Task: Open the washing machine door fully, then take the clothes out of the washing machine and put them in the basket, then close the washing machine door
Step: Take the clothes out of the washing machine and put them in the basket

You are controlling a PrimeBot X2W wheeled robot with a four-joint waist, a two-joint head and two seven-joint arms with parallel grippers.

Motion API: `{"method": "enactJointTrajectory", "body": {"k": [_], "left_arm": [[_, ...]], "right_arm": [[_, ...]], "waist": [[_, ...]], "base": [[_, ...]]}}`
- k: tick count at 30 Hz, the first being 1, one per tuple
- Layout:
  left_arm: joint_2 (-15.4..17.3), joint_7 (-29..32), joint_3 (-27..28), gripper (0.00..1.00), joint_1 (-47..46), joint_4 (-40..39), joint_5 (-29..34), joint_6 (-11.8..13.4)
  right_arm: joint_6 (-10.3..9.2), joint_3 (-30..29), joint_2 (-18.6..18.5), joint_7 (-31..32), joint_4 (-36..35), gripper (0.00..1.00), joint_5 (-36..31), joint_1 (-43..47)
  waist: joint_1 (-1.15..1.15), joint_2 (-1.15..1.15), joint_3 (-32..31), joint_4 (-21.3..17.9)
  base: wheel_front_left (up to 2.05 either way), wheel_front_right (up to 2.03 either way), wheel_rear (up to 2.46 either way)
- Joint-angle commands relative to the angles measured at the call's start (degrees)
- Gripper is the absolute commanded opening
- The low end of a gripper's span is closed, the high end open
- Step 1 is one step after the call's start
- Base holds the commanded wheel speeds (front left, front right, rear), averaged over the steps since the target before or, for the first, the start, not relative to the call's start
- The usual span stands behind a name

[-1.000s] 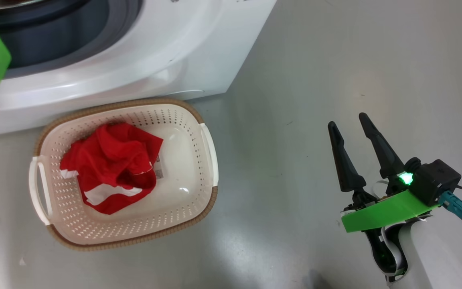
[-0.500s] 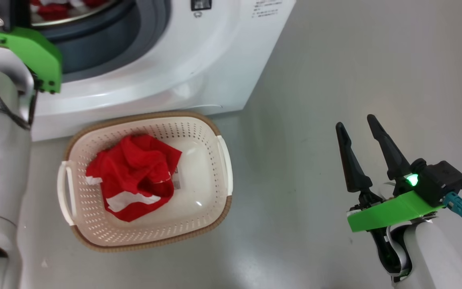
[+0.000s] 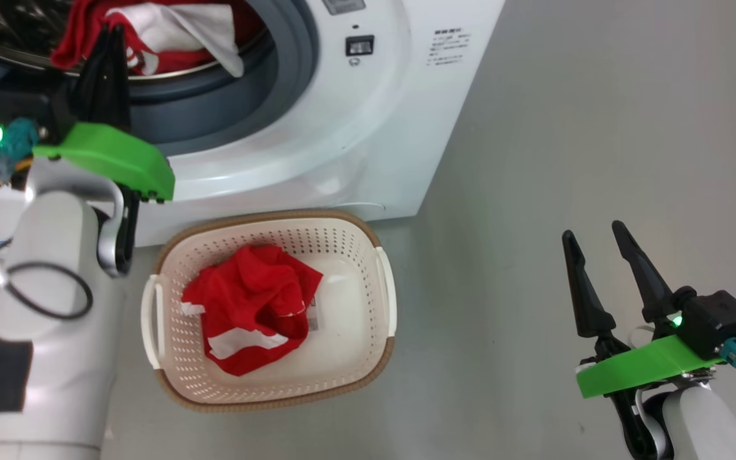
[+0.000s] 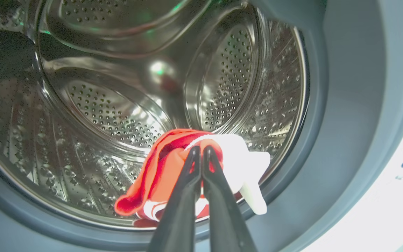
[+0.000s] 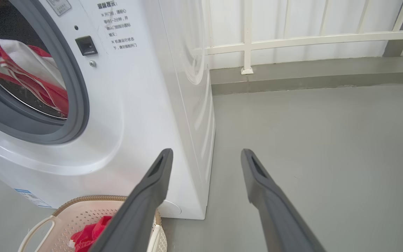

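The washing machine [image 3: 355, 128] stands with its mouth uncovered; its door is out of view. Red and white clothes [image 3: 170, 25] lie at the drum's front lip, also seen as clothes [image 4: 159, 171] and clothes [image 5: 30, 66]. My left gripper [image 3: 109, 32] is shut, with its tips against this heap [image 4: 199, 148]; red cloth is pinched between the fingertips. Another red garment [image 3: 253, 306] lies in the basket [image 3: 349, 332] on the floor before the machine. My right gripper [image 3: 591, 230] hangs open and empty over bare floor to the right, seen as gripper [image 5: 205, 152].
My pale left forearm [image 3: 55, 319] with a looping cable stands close to the basket's left handle. A grey gasket [image 3: 278, 96] rings the drum mouth. A white railing and wall [image 5: 247, 38] run behind the machine. Grey floor [image 3: 534, 128] stretches to the right.
The head camera has swung, bringing the drum mouth and clothes into view. My left arm has risen and its shut fingers hold the clothes at the drum lip. The right gripper stays open.
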Motion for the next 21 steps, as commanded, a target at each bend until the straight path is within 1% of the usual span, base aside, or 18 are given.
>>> {"method": "enactJointTrajectory", "body": {"k": [1, 5, 11, 17, 18, 21], "left_arm": [[1.77, -0.52, 1.8, 0.0, 1.03, -2.77, -0.39, -0.17], [0.65, -0.53, 3.44, 0.0, 5.9, -9.35, -0.29, -0.63], [-0.8, -0.53, 6.65, 0.0, 12.24, -17.0, -0.87, -1.46], [-1.9, -0.53, 8.96, 0.0, 16.32, -25.0, -0.87, -2.32], [-2.22, -0.53, 9.62, 0.0, 17.29, -27.75, -0.95, -2.53], [-2.62, -0.53, 10.39, 0.0, 18.45, -31.73, -0.94, -2.74]], "right_arm": [[0.28, 0.83, -0.02, -0.37, -1.2, 1.0, -0.65, 0.8], [0.28, 0.13, -0.02, -0.37, -1.17, 1.0, -1.48, 1.54], [0.28, -0.43, -0.02, -0.37, -1.12, 1.0, -2.28, 2.45], [0.28, -1.16, -0.02, -0.37, -1.43, 1.0, -2.58, 3.27], [0.28, -1.34, -0.02, -0.37, -1.51, 1.0, -2.64, 3.45], [0.28, -1.54, -0.02, -0.37, -1.63, 1.0, -2.66, 3.62]], "waist": [[0.0, 0.0, -1.47, 1.24], [0.0, 0.0, -2.57, 2.04], [0.0, 0.0, -3.99, 2.91], [0.0, 0.0, -4.62, 3.58], [0.0, 0.0, -4.67, 3.71], [0.0, 0.0, -4.66, 3.79]], "base": [[0.0, 0.0, 0.0], [0.0, 0.0, 0.0], [0.0, 0.0, 0.0], [0.0, 0.0, 0.0], [0.0, 0.0, 0.0], [0.0, 0.0, 0.0]]}}
